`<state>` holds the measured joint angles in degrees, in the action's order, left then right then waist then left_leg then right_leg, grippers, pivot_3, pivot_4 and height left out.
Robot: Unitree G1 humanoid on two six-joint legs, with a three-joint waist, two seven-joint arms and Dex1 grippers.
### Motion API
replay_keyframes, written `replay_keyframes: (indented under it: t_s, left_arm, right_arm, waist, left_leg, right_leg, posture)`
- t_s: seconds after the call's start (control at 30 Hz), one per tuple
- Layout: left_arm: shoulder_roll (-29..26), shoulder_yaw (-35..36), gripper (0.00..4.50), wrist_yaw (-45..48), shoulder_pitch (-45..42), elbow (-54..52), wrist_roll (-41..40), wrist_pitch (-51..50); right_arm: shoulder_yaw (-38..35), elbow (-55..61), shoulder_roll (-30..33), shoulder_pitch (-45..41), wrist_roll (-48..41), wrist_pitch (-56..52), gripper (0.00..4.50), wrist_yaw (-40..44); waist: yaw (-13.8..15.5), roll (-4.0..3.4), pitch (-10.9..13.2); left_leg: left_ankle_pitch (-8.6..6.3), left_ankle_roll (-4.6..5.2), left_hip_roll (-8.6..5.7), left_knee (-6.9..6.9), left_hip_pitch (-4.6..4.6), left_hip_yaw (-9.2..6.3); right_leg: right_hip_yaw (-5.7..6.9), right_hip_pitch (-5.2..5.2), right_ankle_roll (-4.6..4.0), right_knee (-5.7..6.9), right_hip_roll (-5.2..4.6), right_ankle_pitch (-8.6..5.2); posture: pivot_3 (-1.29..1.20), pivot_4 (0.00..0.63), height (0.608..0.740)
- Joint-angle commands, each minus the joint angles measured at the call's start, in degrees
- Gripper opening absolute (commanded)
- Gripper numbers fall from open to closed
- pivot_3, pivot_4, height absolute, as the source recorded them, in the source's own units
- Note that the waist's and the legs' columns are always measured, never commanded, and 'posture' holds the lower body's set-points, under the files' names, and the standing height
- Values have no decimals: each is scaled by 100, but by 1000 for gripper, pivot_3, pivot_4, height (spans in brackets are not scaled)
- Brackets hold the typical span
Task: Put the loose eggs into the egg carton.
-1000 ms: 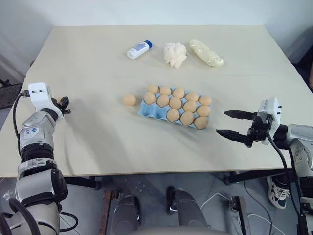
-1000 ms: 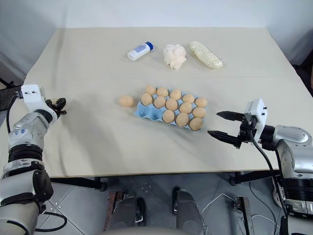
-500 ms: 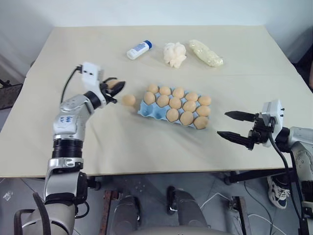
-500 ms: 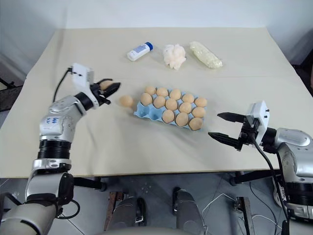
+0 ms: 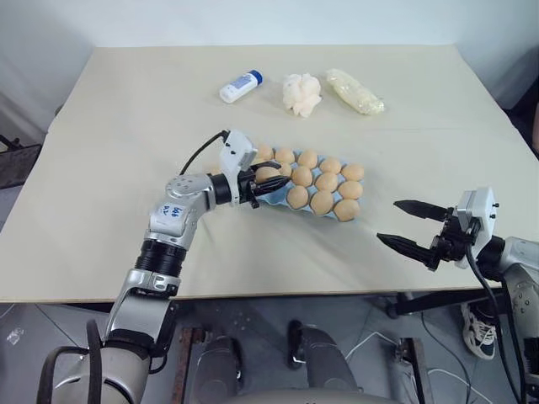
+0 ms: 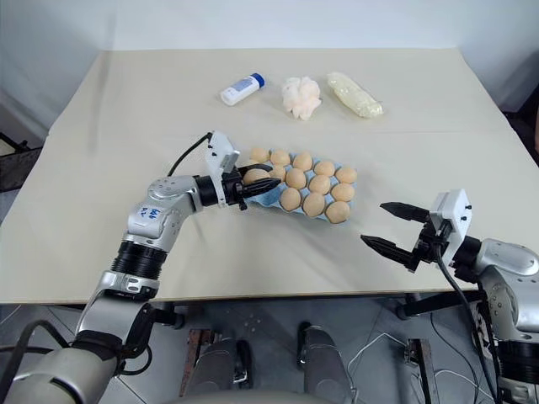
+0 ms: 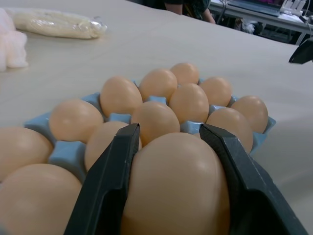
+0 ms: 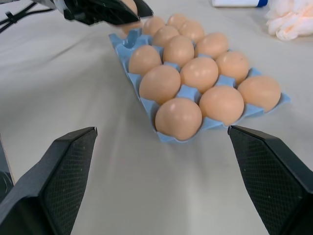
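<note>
Across the pale counter (image 5: 126,118), the robot's left arm has swung in from the left edge of the frame to the middle, carrying an egg (image 7: 176,188) that it had in its grip half a second ago out near the frame's left centre. The left tool (image 5: 263,178) now hangs over the left end of the egg carton (image 5: 253,195), its two black fingers (image 7: 110,191) pinching that egg between them, as the left wrist view shows plainly. The blue carton sits at the centre of the frame with tan eggs filling most of its cups; whether the cup under the held egg is free cannot be told. The single loose egg that lay on the counter just left of the carton a second ago cannot be made out now, the arm crossing that spot. At the lower right of the frame the right tool (image 5: 410,224) hovers well apart from the carton, fingers spread wide and holding nothing, much as before. The task looks near its end: this egg needs lowering into a cup. At the upper middle lie a white bottle (image 5: 239,86), a white wad (image 5: 301,93) and a pale bag (image 5: 355,91).
</note>
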<state>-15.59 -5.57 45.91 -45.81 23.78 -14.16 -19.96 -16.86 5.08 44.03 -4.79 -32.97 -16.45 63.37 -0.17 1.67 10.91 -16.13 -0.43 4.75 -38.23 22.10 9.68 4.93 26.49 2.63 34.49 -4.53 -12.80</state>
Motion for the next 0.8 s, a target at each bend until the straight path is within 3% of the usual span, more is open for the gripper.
replay_keyframes:
  t_s: [0.03, 0.27, 0.53, 0.73, 0.8]
  left_arm:
    - [20, -16, 2369, 48, -232, 84, 94, 106]
    - [117, 76, 4473, 105, -304, -9, -17, -75]
    - [31, 349, 4473, -46, -272, -512, -144, -230]
    - [-378, 826, 4473, -247, -5, -984, -227, -187]
    - [-766, 1317, 4473, -429, 435, -1219, -321, -309]
  right_arm:
    - [-259, 276, -42, 121, -140, 22, 4500, -120]
    - [-274, 361, -25, 223, -176, -17, 4500, -219]
    - [-241, 252, 42, 50, -160, -51, 4500, -150]
    - [-243, 228, 65, 15, -156, -89, 4500, -67]
    - [-190, 135, 90, -91, -141, -103, 4500, 0]
  waist:
    - [-1, 0, 0]
    - [4, 0, 0]
    - [-2, 0, 0]
    - [-9, 0, 0]
    - [-9, -1, 0]
  left_leg:
    - [0, 1, -1, 1, 1, -1]
    - [0, 1, -2, 5, 4, -8]
    - [0, 2, -2, 5, 4, -23]
    - [0, 1, -1, 6, 3, -34]
    - [0, 1, -1, 6, 2, -34]
  right_leg:
    - [-1, 0, 1, -2, 0, 0]
    - [2, 0, 3, -6, 0, 1]
    - [1, -1, 3, -6, 0, 1]
    - [1, 0, 3, -3, 1, 1]
    - [1, 0, 3, 0, 1, 1]
  posture:
    - [0, 150, 740]
    - [0, 150, 740]
    - [0, 150, 740]
    - [0, 150, 740]
    - [0, 150, 740]
